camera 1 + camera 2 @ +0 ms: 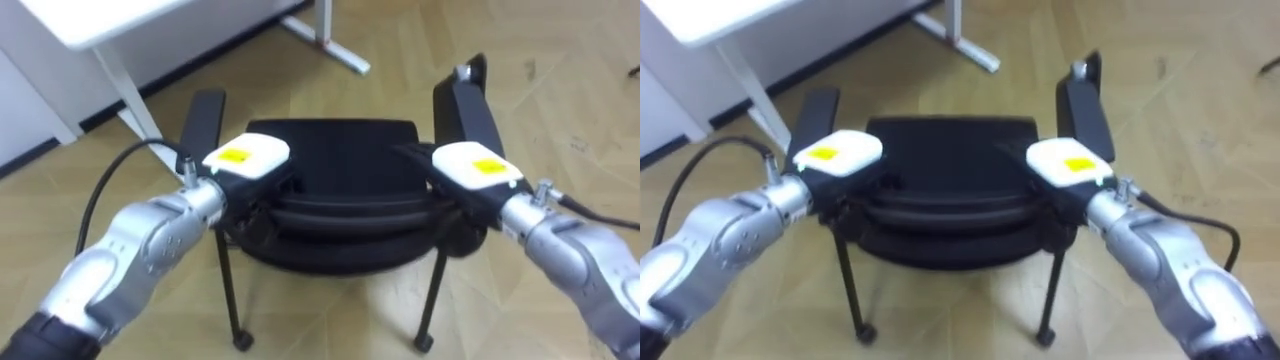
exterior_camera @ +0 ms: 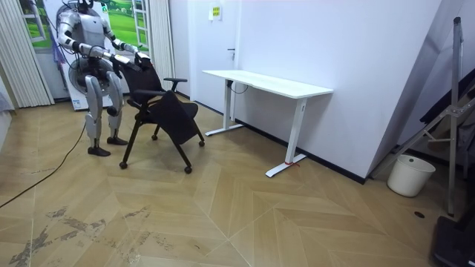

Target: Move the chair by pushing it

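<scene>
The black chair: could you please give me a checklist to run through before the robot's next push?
1. Left hand at the top of the backrest of the black chair with armrests, on its left side: ok.
2. Right hand at the backrest's right side, level with the left hand: ok.
3. Firm hold on the backrest: cannot tell, the hands' undersides are hidden.
4. The two near castors rest on the wooden floor: ok.
5. White desk ahead on the left, apart from the chair: ok.
6. Robot upright, directly behind the chair in the room view: ok.
</scene>
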### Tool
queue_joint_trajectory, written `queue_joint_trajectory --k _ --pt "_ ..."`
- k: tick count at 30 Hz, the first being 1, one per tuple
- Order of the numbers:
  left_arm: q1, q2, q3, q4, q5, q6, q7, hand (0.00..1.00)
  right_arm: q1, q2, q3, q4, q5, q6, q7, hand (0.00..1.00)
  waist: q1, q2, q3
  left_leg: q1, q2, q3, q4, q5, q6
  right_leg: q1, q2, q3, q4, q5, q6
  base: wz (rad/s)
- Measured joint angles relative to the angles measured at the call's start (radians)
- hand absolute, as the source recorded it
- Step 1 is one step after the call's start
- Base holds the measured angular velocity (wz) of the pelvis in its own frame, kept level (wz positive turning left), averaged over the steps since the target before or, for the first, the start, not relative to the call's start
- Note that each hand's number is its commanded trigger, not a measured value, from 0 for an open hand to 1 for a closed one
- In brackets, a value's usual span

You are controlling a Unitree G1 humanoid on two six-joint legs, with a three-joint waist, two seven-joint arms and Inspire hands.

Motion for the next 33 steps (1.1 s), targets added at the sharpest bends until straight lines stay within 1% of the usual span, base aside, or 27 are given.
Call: queue_joint_trajectory --k 1,2,3,4,5,15,17,18,19,21,33 --pt "0.0 0.0 0.0 0.0 0.0 0.0 0.0 1.0 -0.004 -0.001 0.002 0.0 -0.005 0.006 0.006 0.0 0.0 0.0 0.0 0.0 0.0 0.0 0.0 0.0 0.0 -0.001 0.0 0.0 0.0 0.0 0.0 0.0" --pt "-0.001 0.0 0.0 0.0 0.0 0.0 0.0 1.0 -0.013 -0.002 0.01 0.001 -0.017 0.019 0.014 0.05 0.001 0.0 0.0001 0.0 -0.001 0.001 0.0 0.0 0.0 -0.002 0.0 0.0 0.0 -0.001 0.0 0.0" --pt "-0.002 0.0 0.0 0.0 -0.001 0.0 -0.001 1.0 -0.018 -0.002 0.01 0.003 -0.018 0.022 0.019 0.26 0.0 0.0 0.0003 -0.001 -0.002 0.0 0.0 -0.001 0.0 -0.002 0.0 0.0 0.0 -0.001 0.0 0.0" --pt "-0.002 0.0 0.0 0.0 -0.001 0.0 -0.001 1.0 -0.018 -0.002 0.01 0.003 -0.018 0.025 0.019 0.56 0.0 -0.001 0.0007 -0.001 -0.002 0.0 -0.001 -0.002 0.0 -0.002 0.0 0.0 0.0 -0.001 0.0 0.0" --pt "-0.002 0.0 0.0 0.0 -0.001 0.0 -0.001 1.0 -0.019 -0.002 0.011 0.003 -0.019 0.029 0.023 1.0 0.001 -0.001 0.001 -0.001 -0.002 0.0 -0.001 -0.004 0.001 -0.003 0.0 -0.001 0.0 -0.001 0.001 0.0" --pt "-0.009 0.003 0.0 0.0 -0.001 -0.019 -0.002 1.0 -0.02 -0.002 0.01 0.003 -0.023 0.059 0.026 1.0 0.002 -0.008 0.0052 -0.001 -0.002 -0.003 0.0 -0.008 0.003 -0.002 0.0 -0.013 0.002 -0.002 0.002 0.01" --pt "-0.012 0.009 0.0 0.0 -0.001 -0.03 0.001 1.0 -0.019 -0.002 0.011 0.003 -0.035 0.055 0.022 1.0 0.002 -0.009 0.0066 -0.002 -0.002 -0.003 0.0 -0.009 0.003 -0.003 0.0 -0.014 0.002 -0.002 0.002 0.0" --pt "-0.016 0.016 0.0 0.0 -0.002 -0.036 0.001 1.0 -0.017 -0.002 0.012 0.003 -0.05 0.046 0.007 1.0 0.001 -0.007 0.0081 -0.002 -0.002 -0.003 0.001 -0.011 0.004 -0.003 0.0 -0.014 0.002 -0.002 0.003 0.0" --pt "-0.018 0.022 0.0 0.0 -0.005 -0.037 0.003 1.0 -0.017 -0.002 0.012 0.003 -0.055 0.038 -0.005 1.0 0.0 -0.005 0.0097 -0.003 -0.003 -0.002 0.002 -0.012 0.004 -0.003 -0.001 -0.014 0.002 -0.003 0.004 0.0" --pt "-0.019 0.029 0.0 0.0 -0.009 -0.038 0.005 1.0 -0.017 -0.002 0.012 0.001 -0.055 0.033 -0.011 1.0 -0.001 -0.003 0.0104 -0.003 -0.003 -0.002 0.002 -0.012 0.004 -0.004 -0.001 -0.015 0.002 -0.004 0.005 0.0" --pt "-0.02 0.038 0.0 -0.001 -0.009 -0.038 0.012 1.0 -0.017 -0.002 0.017 0.0 -0.059 0.027 -0.028 1.0 0.001 -0.003 0.0099 -0.004 -0.004 -0.003 0.002 -0.013 0.005 -0.004 -0.002 -0.017 0.002 -0.004 0.005 0.0"
